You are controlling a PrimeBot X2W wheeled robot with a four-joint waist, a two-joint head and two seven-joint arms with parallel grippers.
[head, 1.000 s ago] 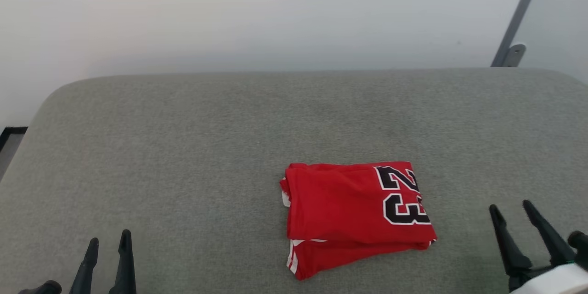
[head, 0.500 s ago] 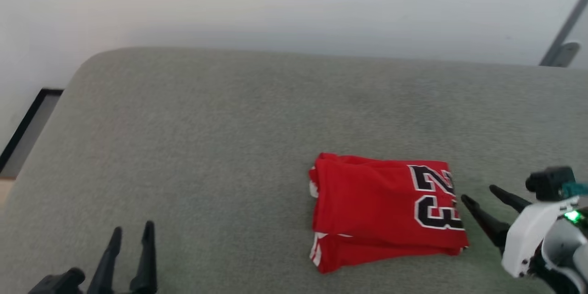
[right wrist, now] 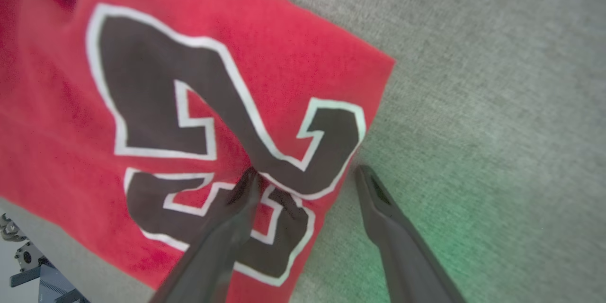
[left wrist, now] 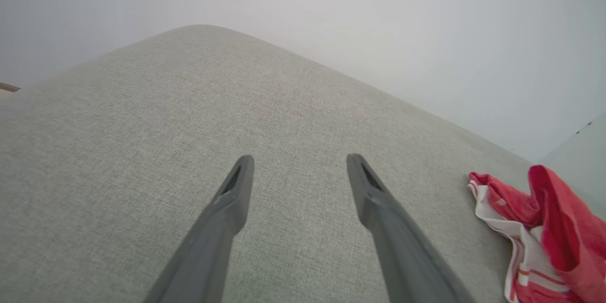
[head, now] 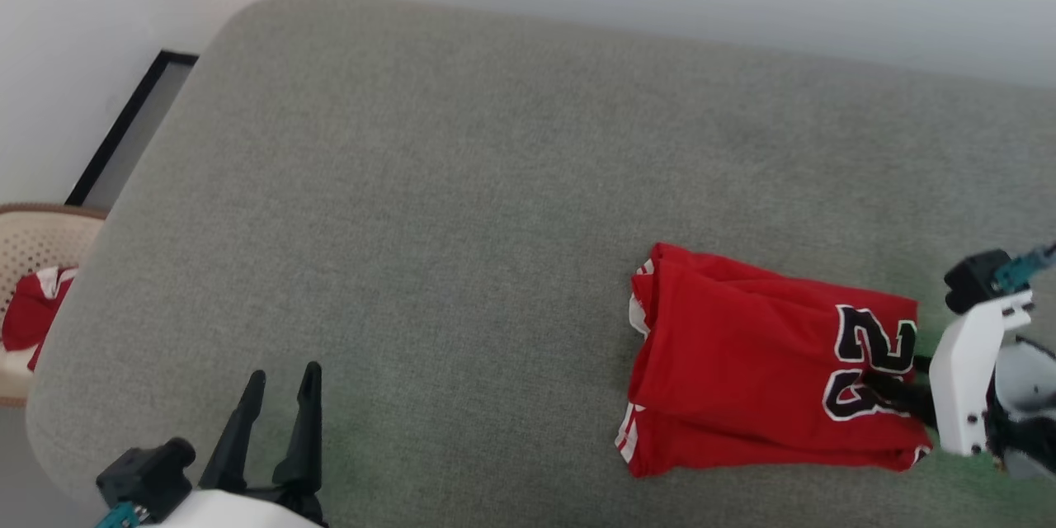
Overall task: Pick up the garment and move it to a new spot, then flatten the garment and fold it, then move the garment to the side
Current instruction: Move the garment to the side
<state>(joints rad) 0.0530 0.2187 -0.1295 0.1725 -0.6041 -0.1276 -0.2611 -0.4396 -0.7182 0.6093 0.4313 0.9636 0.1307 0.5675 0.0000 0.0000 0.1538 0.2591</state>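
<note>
Folded garment (head: 742, 363) on the grey padded surface (head: 454, 181). The right gripper (right wrist: 305, 173) has released jaws straddling the numbered edge; the left gripper (head: 285, 375) is released and idle. Risk: pinching one layer would unfold it.

The right gripper (head: 887, 379) (right wrist: 307, 173), a second ago well clear of the garment (head: 742, 355) (right wrist: 284, 47), now reaches its right edge. One finger lies over the black "23" lettering (right wrist: 189, 85), the other over the grey cushion (head: 454, 181) just beside it. The head camera is turned from where it was, so the cushion sits skewed and a pale basket (head: 33, 239) holding red cloth (head: 29, 313) appears at the left edge.
</note>
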